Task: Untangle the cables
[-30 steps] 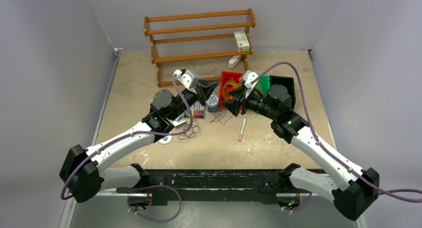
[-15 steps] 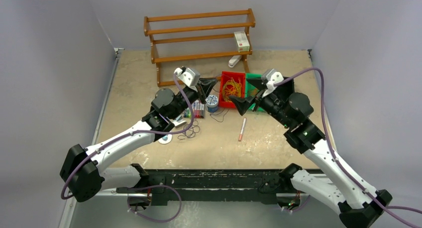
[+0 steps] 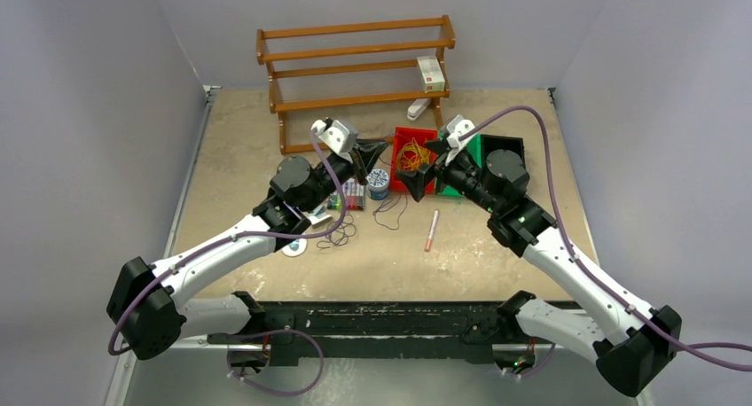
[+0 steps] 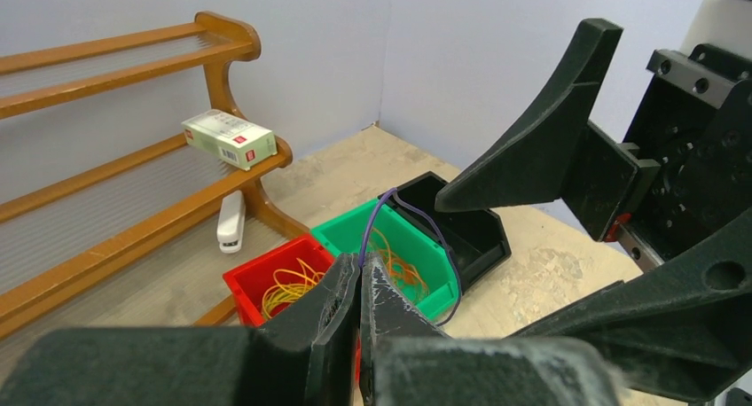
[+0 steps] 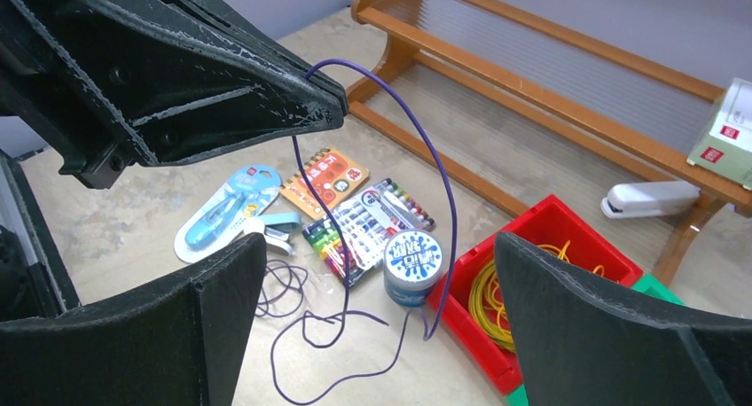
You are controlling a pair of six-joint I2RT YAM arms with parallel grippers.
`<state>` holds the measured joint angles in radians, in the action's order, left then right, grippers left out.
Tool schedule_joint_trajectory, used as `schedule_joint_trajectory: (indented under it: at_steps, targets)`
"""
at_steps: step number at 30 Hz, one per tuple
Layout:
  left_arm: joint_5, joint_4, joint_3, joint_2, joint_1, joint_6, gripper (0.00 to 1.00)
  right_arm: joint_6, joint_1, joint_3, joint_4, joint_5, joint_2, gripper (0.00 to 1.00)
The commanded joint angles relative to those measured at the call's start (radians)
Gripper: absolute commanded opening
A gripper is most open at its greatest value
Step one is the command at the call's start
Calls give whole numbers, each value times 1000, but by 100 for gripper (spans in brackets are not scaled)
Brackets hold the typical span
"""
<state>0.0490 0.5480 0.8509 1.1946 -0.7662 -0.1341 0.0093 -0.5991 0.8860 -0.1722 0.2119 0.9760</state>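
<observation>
My left gripper point(image 3: 383, 144) point(image 4: 362, 262) is shut on a dark purple cable point(image 4: 443, 246) point(image 5: 443, 184) and holds it up above the table. The cable arcs from the pinch and hangs down to loose purple loops point(image 5: 284, 291) point(image 3: 337, 233) lying on the table. My right gripper point(image 3: 424, 165) point(image 5: 379, 246) stands wide open just right of the left one, with the hanging cable between and beyond its fingers, touching neither. Yellow cables point(image 5: 488, 291) point(image 4: 288, 286) lie in a red bin point(image 3: 411, 136). Orange cables point(image 4: 399, 269) lie in a green bin point(image 4: 341, 233).
A black bin point(image 4: 483, 238) stands right of the green one. A wooden rack point(image 3: 355, 60) at the back carries a small box point(image 3: 430, 73); a white stapler point(image 3: 418, 109) lies under it. A blue-lidded jar point(image 3: 379, 183), marker pack point(image 3: 352, 195), pen point(image 3: 432, 230) and blue package point(image 3: 297, 246) lie nearby.
My right gripper opened wide, swung out to the right over the bins, then came back close to the left gripper. The left gripper stayed put, shut on the purple cable.
</observation>
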Motion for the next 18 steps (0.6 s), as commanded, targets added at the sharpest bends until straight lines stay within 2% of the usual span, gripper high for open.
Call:
schedule_joint_trajectory:
  at_steps: [1,7,11,13,18]
  targets:
    - [20,35,61,-27,-2,13,0,16,3,9,-89,50,25,99]
    - [25,38,81,-32,-1,7,0,22,3,-18,-114,34,61,99]
    - [20,56,86,-35,-1,-3,0,34,4,-25,-141,-12,87,91]
    - [14,63,88,-35,-1,-10,0,50,4,-30,-157,-33,98,81]
    - [-11,74,84,-36,-2,-18,0,75,3,-54,-203,-76,87,48]
